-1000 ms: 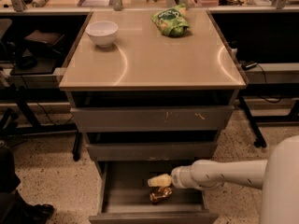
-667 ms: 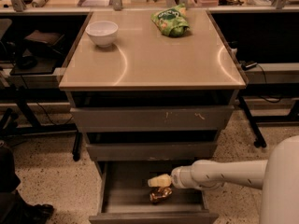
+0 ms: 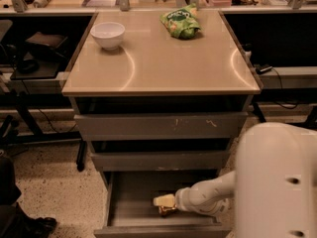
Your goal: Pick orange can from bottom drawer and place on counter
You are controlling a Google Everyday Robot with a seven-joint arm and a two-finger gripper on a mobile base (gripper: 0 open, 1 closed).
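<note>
counter (image 3: 163, 58) glossy | orange can (image 3: 167, 211) shiny metal | end effector (image 3: 162, 202) in bottom drawer (image 3: 132, 197), smooth

Speckled floor (image 3: 49, 197), dark desks (image 3: 34, 78) w/ cables (image 3: 285, 105); end effector (image 3: 166, 205) in bottom drawer (image 3: 133, 197).

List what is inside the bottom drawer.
The bottom drawer holds the orange can near its front, with the gripper right above it. The gripper and arm cover the can's top and the drawer's right side; its back is hidden under the drawer above.

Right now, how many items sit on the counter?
2: white bowl back left, green snack bag back centre-right of the counter. The hand is down in the bottom drawer, at the orange can.
</note>
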